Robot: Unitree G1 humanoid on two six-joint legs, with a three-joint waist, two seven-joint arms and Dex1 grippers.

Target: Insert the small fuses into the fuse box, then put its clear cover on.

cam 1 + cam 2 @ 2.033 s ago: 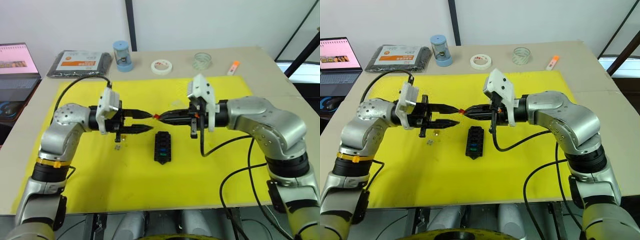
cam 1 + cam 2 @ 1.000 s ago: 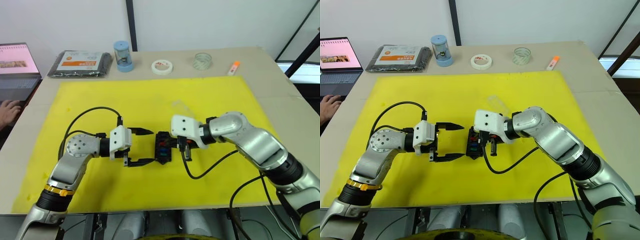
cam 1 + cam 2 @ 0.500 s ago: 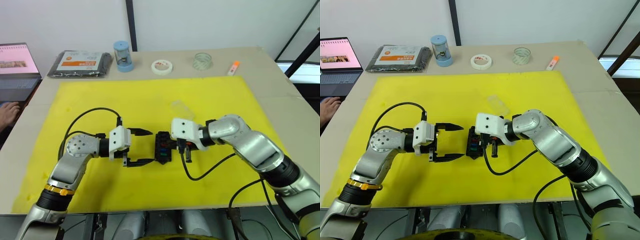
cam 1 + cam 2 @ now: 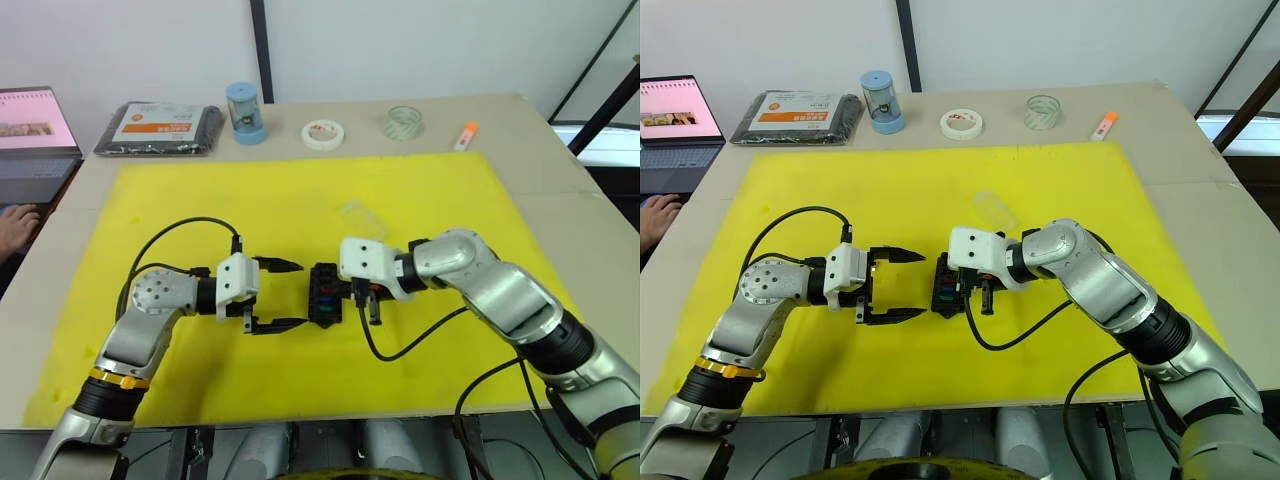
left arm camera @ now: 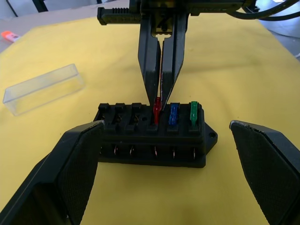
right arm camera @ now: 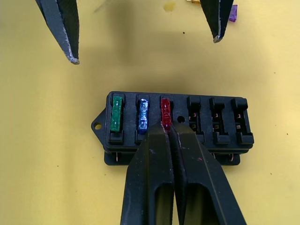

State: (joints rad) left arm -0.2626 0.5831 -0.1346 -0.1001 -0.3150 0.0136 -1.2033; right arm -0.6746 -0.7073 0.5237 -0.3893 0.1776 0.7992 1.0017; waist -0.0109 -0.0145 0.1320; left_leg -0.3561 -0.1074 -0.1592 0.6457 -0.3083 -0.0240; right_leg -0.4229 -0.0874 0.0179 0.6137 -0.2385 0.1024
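Note:
The black fuse box [image 4: 322, 300] lies on the yellow mat [image 4: 200, 200]. A green fuse [image 6: 117, 115], a blue fuse [image 6: 143, 115] and a red fuse [image 6: 165, 110] stand in adjoining slots of one row. My right gripper [image 6: 166, 127] is shut on the red fuse, which sits in its slot. My left gripper [image 4: 301, 294] is open just left of the box, its fingers [image 5: 79, 159] spread wider than the box and not touching it. The clear cover [image 4: 360, 215] lies on the mat behind the box. A purple fuse [image 6: 233, 11] lies loose beyond the left fingertips.
Along the table's back edge stand a black packet with an orange label [image 4: 160, 127], a blue canister [image 4: 244, 111], a white tape roll [image 4: 323, 133], a clear tape roll [image 4: 404, 122] and an orange marker [image 4: 466, 135]. A laptop [image 4: 30, 140] and a person's hand [image 4: 15, 225] are at far left.
Both arms have come down from mid-air to the fuse box. The right gripper brought the red fuse to a slot. In the last half second almost nothing moved.

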